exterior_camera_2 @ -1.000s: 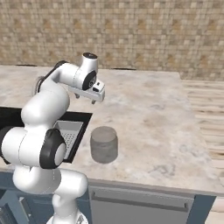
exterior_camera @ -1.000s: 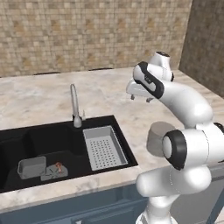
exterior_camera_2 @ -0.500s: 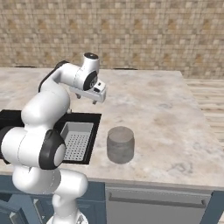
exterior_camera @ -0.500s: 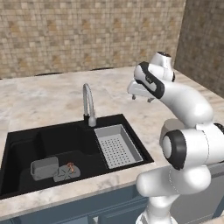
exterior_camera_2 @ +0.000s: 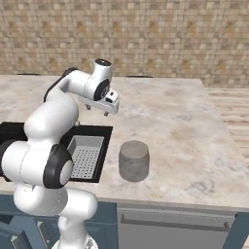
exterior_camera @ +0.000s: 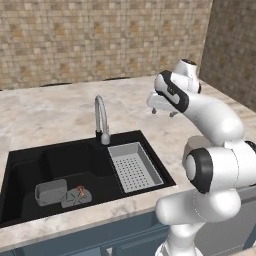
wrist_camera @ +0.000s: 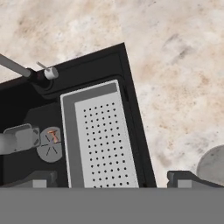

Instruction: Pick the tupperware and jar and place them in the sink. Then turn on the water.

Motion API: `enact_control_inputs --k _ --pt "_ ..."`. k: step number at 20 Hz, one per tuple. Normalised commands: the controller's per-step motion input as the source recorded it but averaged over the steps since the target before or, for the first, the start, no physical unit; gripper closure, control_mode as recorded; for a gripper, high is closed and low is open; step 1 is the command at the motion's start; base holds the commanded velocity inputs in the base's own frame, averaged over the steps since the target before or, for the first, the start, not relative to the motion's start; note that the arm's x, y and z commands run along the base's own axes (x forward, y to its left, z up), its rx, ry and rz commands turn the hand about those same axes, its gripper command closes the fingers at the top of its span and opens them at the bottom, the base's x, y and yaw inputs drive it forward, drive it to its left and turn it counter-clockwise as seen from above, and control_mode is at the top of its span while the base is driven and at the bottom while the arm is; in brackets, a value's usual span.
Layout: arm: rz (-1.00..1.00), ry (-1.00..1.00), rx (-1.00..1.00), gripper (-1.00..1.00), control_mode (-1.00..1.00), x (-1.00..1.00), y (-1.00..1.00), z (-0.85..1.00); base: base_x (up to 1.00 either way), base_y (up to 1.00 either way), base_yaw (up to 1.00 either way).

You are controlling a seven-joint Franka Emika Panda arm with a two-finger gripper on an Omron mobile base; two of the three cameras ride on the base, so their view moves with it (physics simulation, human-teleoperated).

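The gripper (exterior_camera_2: pixel 98 110) is held high above the counter (exterior_camera_2: pixel 185 131), with its jaws spread as wide as they go and nothing between them. It is judged that the gripper is kept up and open because the tupperware is already delivered and the jar is the next thing to be taken; a raised hand can be carried over the counter without anything being struck. In the left base view the gripper (exterior_camera: pixel 163 112) is seen above the bare marble to the right of the sink (exterior_camera: pixel 20 165).

The jar (exterior_camera_2: pixel 133 161) stands upright on the counter, just right of the sink's edge, well below the gripper and nearer to the robot. In the hand view only a part of its round rim (wrist_camera: pixel 213 165) is seen, at the lower right, beside one finger tip (wrist_camera: pixel 181 177). It looks grey and half see-through, a short cylinder with a slightly narrower neck and a flat round top. A firm hold across its width is judged to need fully open jaws.

The tupperware (exterior_camera: pixel 50 191) lies in the left part of the black basin, next to the drain (exterior_camera: pixel 76 196). It is a small grey box with rounded corners, faintly translucent. The perforated tray (exterior_camera: pixel 134 167) sits in the right part of the sink. No water is seen running from the silver tap (exterior_camera: pixel 101 118), so this step is not yet done.
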Motion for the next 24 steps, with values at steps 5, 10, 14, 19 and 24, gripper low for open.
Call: enact_control_inputs --k 5,10,14,19,24 --pt "0.00 0.00 0.00 -1.00 -1.00 0.00 -0.31 0.00 0.00 -0.01 0.00" --pt "0.00 0.00 -0.01 -1.00 -1.00 0.00 -0.46 0.00 0.00 0.00 0.00" --pt "0.00 0.06 -0.11 -1.00 -1.00 0.00 -0.33 -0.01 0.00 0.00 0.00" --pt "0.00 0.05 -0.14 -1.00 -1.00 0.00 -0.24 -0.35 0.00 0.00 0.00" --pt "0.00 0.00 -0.02 -1.00 -1.00 0.00 -0.42 -0.52 0.00 0.00 0.00"
